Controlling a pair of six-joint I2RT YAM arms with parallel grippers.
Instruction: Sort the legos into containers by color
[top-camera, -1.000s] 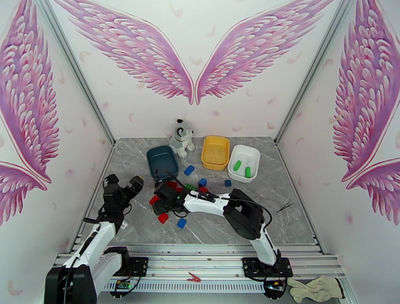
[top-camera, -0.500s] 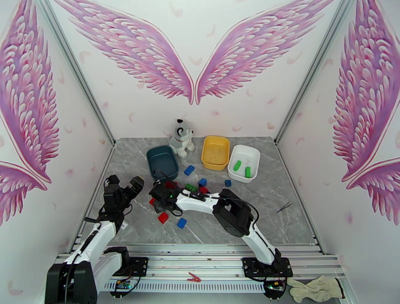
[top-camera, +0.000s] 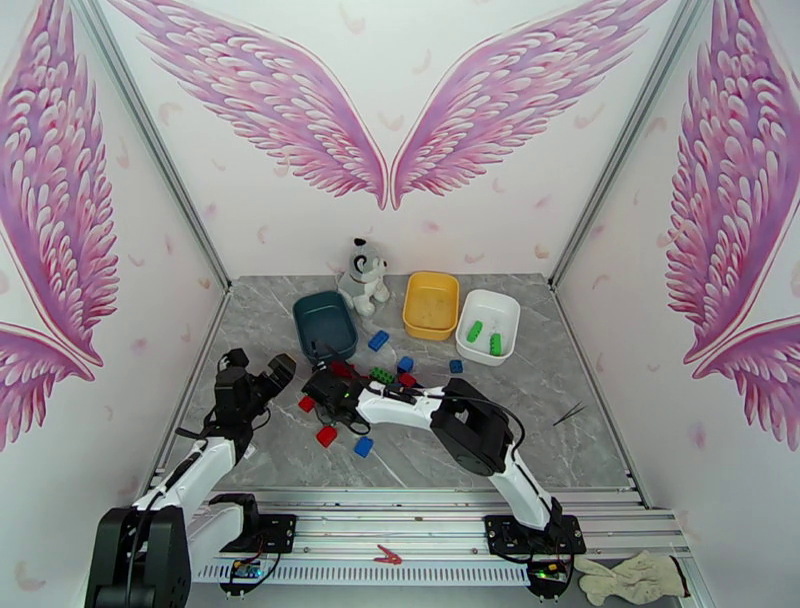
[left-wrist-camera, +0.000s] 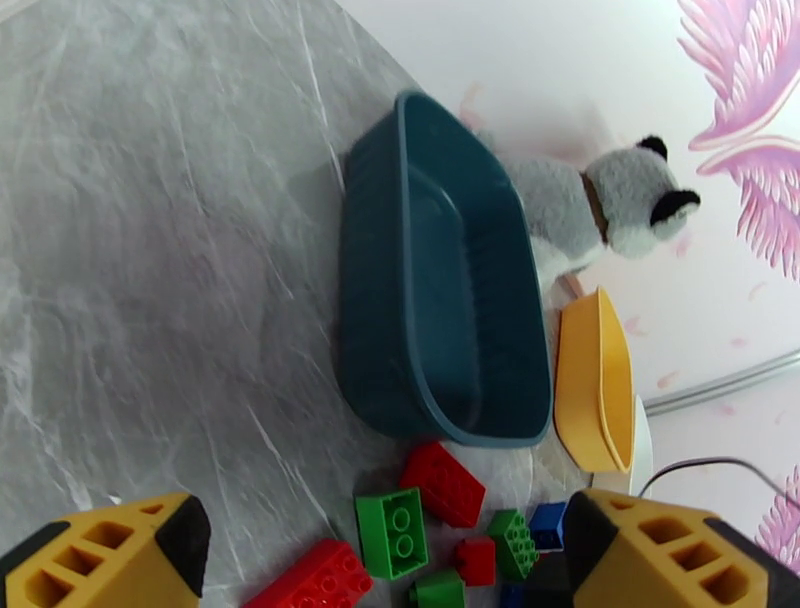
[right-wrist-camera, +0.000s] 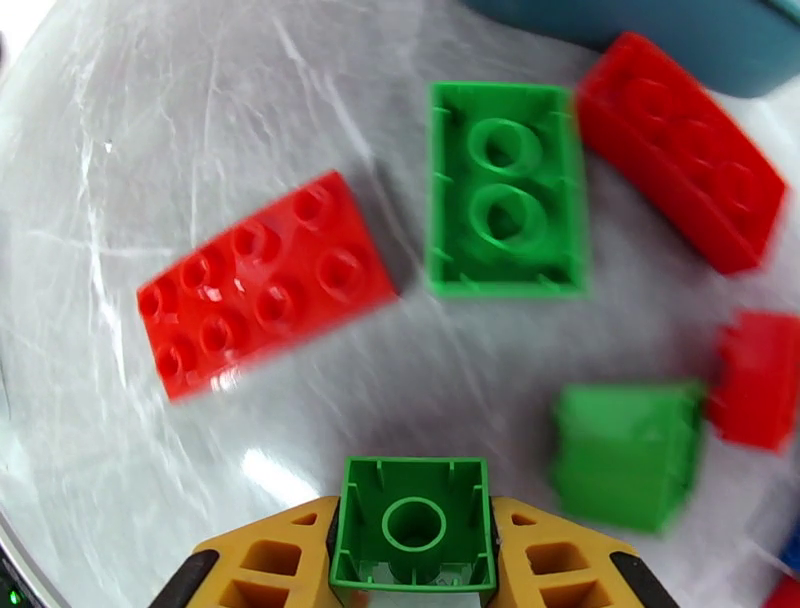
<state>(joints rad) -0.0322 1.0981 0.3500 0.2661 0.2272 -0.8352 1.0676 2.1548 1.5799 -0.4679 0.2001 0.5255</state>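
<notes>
place: robot lab booth | cues: aluminium frame rails, wing-printed walls (decorative backdrop)

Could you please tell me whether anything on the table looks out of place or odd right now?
A white-and-grey plush dog stands at the back between the teal tub and yellow tub; it is no brick and fits no colour. A green brick also lies upside down, hollow side up.

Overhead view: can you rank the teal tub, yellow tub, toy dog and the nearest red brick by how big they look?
1. Teal tub and yellow tub: they look alike, so tied.
2. Toy dog: somewhat smaller.
3. Red brick: by far the smallest.
</notes>
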